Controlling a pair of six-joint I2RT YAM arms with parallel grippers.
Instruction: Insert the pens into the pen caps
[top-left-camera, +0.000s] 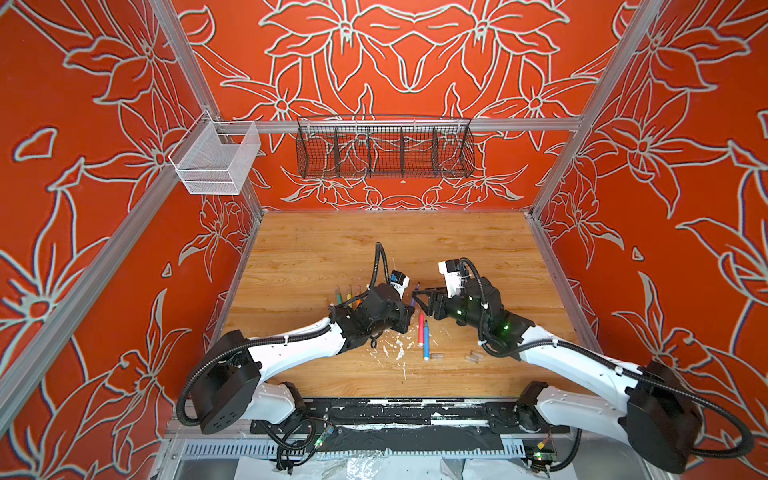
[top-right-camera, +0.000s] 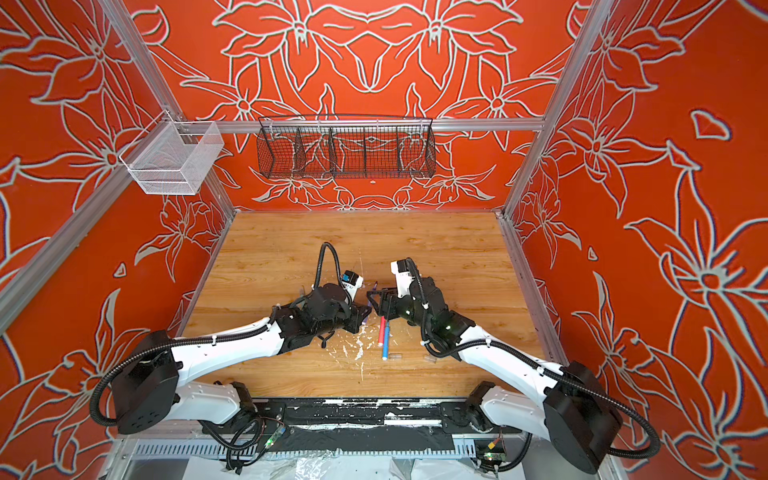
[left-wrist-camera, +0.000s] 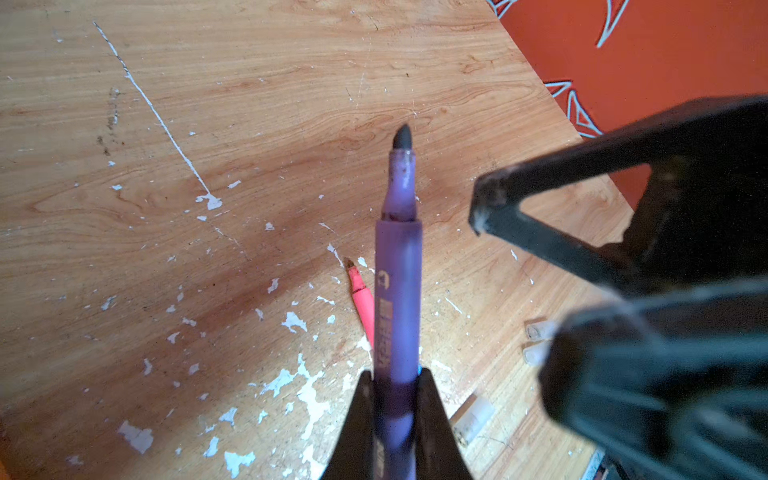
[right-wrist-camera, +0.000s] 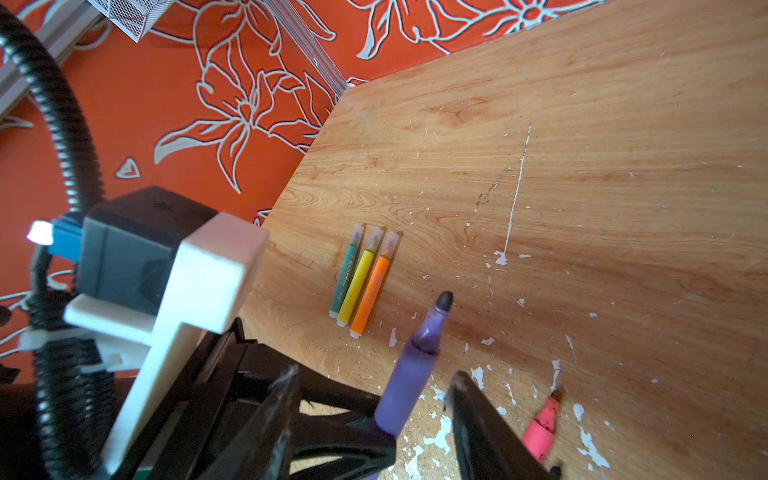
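1. Nearest, clear caps (top-left-camera: 436, 356) lie loose on the table (top-left-camera: 332, 249), beside the bare blue pen (top-left-camera: 426, 345) and pink pen (top-left-camera: 420, 330).
2. Behind them, the left hand (left-wrist-camera: 395, 376) pinches the uncapped purple pen (left-wrist-camera: 399, 291). The right hand (right-wrist-camera: 374, 374) is spread close by, and I see no cap in it.
3. Farther, the green pen (right-wrist-camera: 345, 278), yellow pen (right-wrist-camera: 357, 286) and orange pen (right-wrist-camera: 372, 295) lie capped, so I judge the task half done.

a robot test cell, lab-style: a boxed booth of aluminium frame bars (top-left-camera: 399, 124) lined with orange flower-print panels (top-left-camera: 83, 124) on three sides, with a paint-flecked wooden table (top-left-camera: 332, 249) as its work surface; a white-and-black left arm (top-left-camera: 299, 345) and right arm (top-left-camera: 582, 365) sit on a black base rail (top-left-camera: 374, 415) at the near edge, bare cables and small circuit boards (top-left-camera: 540, 451) below; a black wire basket (top-left-camera: 384, 151) and a white mesh basket (top-left-camera: 216, 160) hang on the frame
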